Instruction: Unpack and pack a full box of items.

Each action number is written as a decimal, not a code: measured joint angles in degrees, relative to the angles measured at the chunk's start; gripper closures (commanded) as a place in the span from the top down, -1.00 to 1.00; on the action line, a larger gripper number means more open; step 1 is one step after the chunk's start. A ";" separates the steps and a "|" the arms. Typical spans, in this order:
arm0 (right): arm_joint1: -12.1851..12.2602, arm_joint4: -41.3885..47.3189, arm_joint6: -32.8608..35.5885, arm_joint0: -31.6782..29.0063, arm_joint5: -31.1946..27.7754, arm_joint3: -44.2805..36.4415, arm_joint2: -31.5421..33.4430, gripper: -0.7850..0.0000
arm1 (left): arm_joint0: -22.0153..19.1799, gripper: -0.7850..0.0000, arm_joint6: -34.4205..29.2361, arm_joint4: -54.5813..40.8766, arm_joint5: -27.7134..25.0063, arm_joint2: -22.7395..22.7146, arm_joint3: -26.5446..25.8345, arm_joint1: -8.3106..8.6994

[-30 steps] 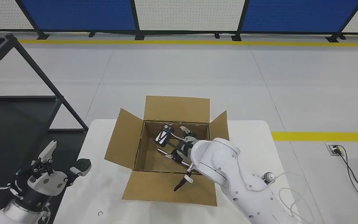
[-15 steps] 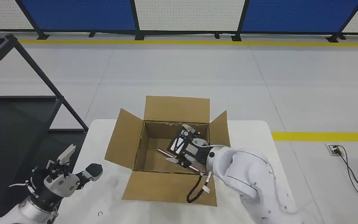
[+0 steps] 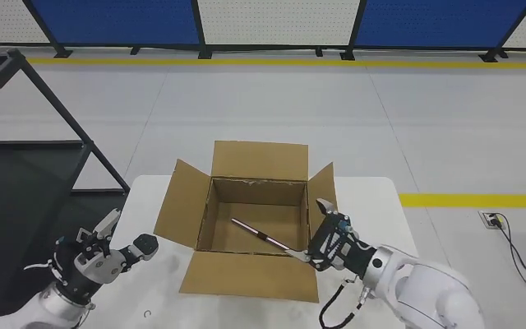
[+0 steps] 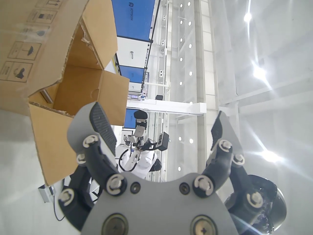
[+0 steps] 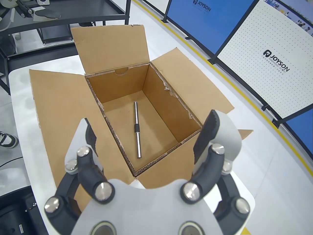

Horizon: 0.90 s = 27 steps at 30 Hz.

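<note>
An open cardboard box [image 3: 246,275] stands mid-table with its flaps spread out. Inside, a thin metal rod [image 3: 259,234] with a dark band lies on the box floor [image 5: 137,129]. My right gripper [image 3: 319,233] hovers open at the box's right front corner, above the rim, looking down into the box [image 5: 117,91]; nothing is between its fingers [image 5: 150,125]. My left gripper [image 3: 126,233] is open and empty left of the box, off the table's left side. From there its fingers [image 4: 159,116] frame the right arm and the room beyond.
The white table [image 3: 370,197] has bare room right and left of the box. A black metal rack [image 3: 49,156] stands off the table's left edge. A loose black cable [image 3: 337,308] hangs from the right arm near the front flap.
My right gripper has pulled out of the box, back toward its right front corner. The left gripper has shifted a little right, toward the box. The rod now lies uncovered.
</note>
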 measured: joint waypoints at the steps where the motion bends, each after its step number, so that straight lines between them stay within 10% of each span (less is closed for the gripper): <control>1: 0.00 0.00 0.00 0.00 0.00 0.00 0.00 1.00 | 0.00 1.00 0.00 0.00 0.00 0.00 0.00 0.00; 15: 0.34 0.46 -2.61 -2.01 0.18 -0.78 1.23 1.00 | 0.69 1.00 2.53 -3.22 -2.88 1.12 -0.41 -0.47; 27: 2.58 13.13 -4.13 -14.45 -5.38 -6.94 17.46 1.00 | 2.84 1.00 5.26 -5.50 -14.43 1.32 -1.65 -1.35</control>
